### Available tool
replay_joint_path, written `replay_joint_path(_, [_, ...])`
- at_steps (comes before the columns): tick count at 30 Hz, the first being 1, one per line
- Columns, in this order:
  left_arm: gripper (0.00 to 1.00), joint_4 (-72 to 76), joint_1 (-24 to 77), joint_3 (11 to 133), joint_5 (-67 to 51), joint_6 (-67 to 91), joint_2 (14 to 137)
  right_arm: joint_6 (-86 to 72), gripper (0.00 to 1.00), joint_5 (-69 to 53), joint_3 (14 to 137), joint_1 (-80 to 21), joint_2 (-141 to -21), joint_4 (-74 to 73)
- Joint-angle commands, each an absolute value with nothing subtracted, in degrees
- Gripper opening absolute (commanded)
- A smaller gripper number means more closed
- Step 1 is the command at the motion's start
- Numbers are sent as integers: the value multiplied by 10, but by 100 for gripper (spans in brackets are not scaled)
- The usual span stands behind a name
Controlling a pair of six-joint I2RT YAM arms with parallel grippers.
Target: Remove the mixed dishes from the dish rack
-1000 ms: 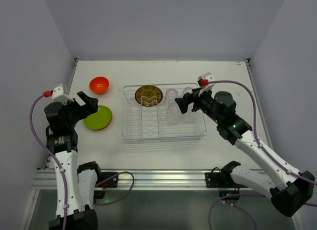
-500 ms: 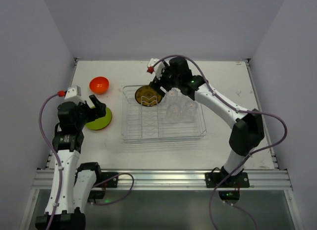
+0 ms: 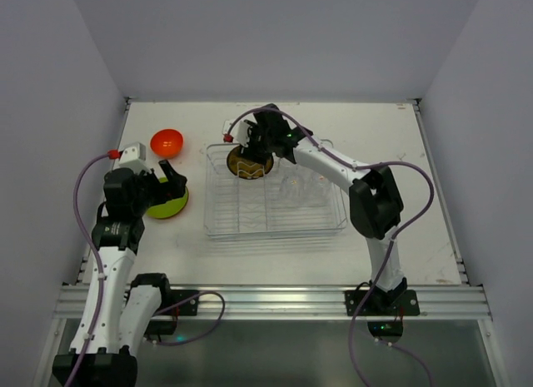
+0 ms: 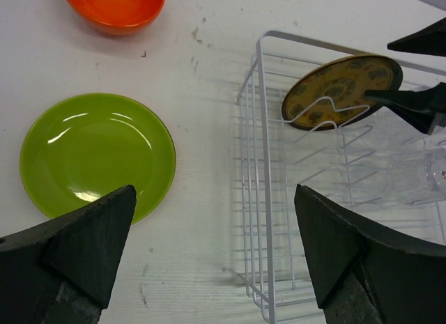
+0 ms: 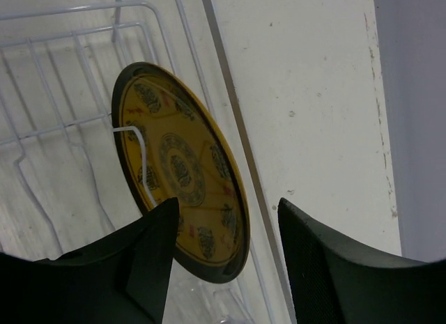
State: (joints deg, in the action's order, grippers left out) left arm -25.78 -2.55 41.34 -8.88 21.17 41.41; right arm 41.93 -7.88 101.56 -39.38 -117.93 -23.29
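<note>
A large clear rectangular dish rack (image 3: 275, 231) with thin wire ribs stands on the white table (image 3: 379, 129). In the rack's far left corner a round yellow-brown patterned plate (image 3: 250, 163) stands on edge, propped against a white wire loop.

The overhead view shows the right arm stretched across the rack's far side, with the right gripper (image 3: 249, 147) above that plate. How the fingers sit there is hidden under the wrist. The right wrist camera fills this in. Its two dark fingers stand apart on either side of the plate's rim, one in front of the patterned face, the other behind it with bare table showing between it and the rim, so the jaws are parted and nothing is clamped. The left wrist camera shows the same two fingers from the side, one tip meeting the plate's edge.

Left of the rack lie a round lime green plate (image 3: 165, 207) and, farther back, a small glossy orange bowl (image 3: 166, 142), both flat on the table. The overhead view half hides the green plate under the left gripper (image 4: 214, 198). The left wrist view shows most of the plate, with the jaws spread wide above the table and holding nothing.

Clear cups (image 3: 300, 186) stand in the rack's right half, too faint to count.
</note>
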Motion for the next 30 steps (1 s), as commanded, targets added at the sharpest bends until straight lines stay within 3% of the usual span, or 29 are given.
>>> replay_joint_path(1, [100, -236, -15, 414, -105, 194, 409, 456, 60, -57, 1064, -394, -1196, -206])
replay_joint_path(4, [100, -235, -11, 414, -109, 193, 409, 461, 55, -54, 1075, -394, -1215, -200])
replay_joint_path(8, [100, -234, -6, 413, -109, 193, 403, 470, 37, -68, 1066, -394, -1222, -184])
replay_joint_path(20, [100, -235, -6, 414, -98, 192, 391, 490, 0, -12, 1049, -390, -1237, -127])
replay_joint_path(30, [100, -235, -6, 415, -98, 191, 388, 511, 0, -36, 1047, -384, -1232, -119])
